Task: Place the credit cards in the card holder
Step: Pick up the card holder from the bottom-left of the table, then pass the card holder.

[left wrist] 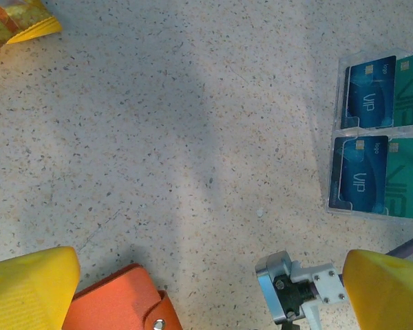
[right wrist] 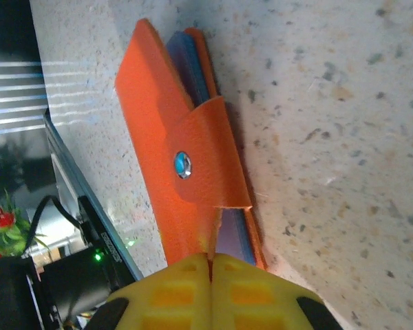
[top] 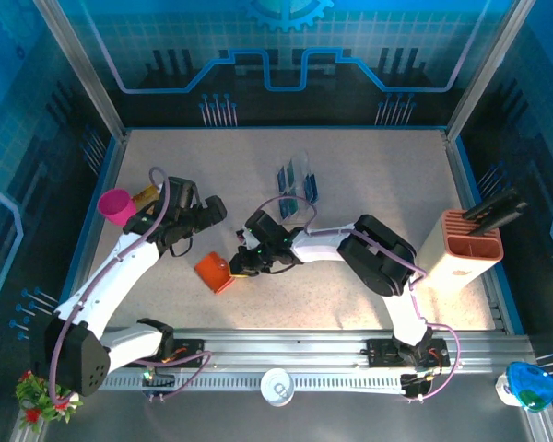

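Far left of the table there's a pink cup; can't see what's in it. A yellow snack packet sits just beside it, print too blurry to read.

Next over is the left gripper. Its yellow fingers are spread wide w/ nothing btwn them, hovering over bare tabletop by the card holder's corner.

The card holder is the orange wallet, on the table left of the middle and a bit toward the arms. The tab is folded over the front w/ a metal snap showing. Grey-blue pockets peek out along one edge, but can't tell if any card is inside.

The right gripper has its pads squeezed together, pinching the bottom edge of the wallet's orange flap.

Right of that and further back is a clear rack holding the credit cards. There are two rows, each w/ a blue card next to a teal one. The blue ones say "VIP"; the teal ones have faint markings, not readable.

Far right there's an orange-and-white slotted box, upright, w/ dark flat things sticking out of the top slots.
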You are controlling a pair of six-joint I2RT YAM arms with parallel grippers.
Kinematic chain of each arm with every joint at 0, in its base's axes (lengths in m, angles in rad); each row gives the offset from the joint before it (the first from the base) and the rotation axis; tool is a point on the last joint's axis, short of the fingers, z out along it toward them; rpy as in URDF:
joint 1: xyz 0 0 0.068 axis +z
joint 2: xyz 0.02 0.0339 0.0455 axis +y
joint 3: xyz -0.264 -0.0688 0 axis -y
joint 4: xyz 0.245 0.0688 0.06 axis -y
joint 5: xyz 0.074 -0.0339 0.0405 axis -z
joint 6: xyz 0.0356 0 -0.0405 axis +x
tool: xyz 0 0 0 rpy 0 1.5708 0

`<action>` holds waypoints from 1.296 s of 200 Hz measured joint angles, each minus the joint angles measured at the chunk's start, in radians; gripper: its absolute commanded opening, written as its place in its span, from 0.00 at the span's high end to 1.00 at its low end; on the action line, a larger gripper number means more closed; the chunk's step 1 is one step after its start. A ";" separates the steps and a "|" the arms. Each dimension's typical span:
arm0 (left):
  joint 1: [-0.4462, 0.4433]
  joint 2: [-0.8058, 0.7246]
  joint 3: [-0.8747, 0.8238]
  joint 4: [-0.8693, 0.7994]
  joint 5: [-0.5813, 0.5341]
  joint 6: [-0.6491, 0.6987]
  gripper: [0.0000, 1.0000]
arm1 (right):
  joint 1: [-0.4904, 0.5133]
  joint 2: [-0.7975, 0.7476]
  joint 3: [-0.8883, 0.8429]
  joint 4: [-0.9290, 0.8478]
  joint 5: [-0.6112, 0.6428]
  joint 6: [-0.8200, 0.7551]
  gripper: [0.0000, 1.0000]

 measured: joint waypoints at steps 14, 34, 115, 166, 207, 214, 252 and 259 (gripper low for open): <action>0.000 0.000 -0.002 0.001 0.007 -0.009 0.01 | -0.001 0.000 0.000 0.011 -0.010 0.004 1.00; 0.000 0.000 -0.010 0.012 0.019 -0.023 0.01 | -0.005 -0.005 -0.002 0.016 -0.020 0.003 1.00; 0.000 -0.007 0.045 0.080 0.167 -0.078 0.01 | -0.101 -0.346 -0.074 -0.036 -0.028 -0.043 1.00; 0.000 -0.003 0.144 0.108 0.232 -0.179 0.01 | -0.290 -0.547 -0.091 -0.106 -0.062 -0.080 1.00; -0.016 0.013 0.139 0.161 0.281 -0.261 0.02 | -0.404 -0.587 -0.126 -0.089 -0.106 -0.032 1.00; -0.020 0.017 0.133 0.183 0.291 -0.280 0.02 | -0.412 -0.591 -0.137 -0.078 -0.109 -0.014 1.00; -0.025 0.074 0.089 0.313 0.348 -0.373 0.08 | -0.422 -0.603 -0.219 0.077 -0.113 0.138 1.00; -0.027 0.094 0.088 0.335 0.359 -0.389 0.09 | -0.422 -0.603 -0.237 0.117 -0.113 0.175 1.00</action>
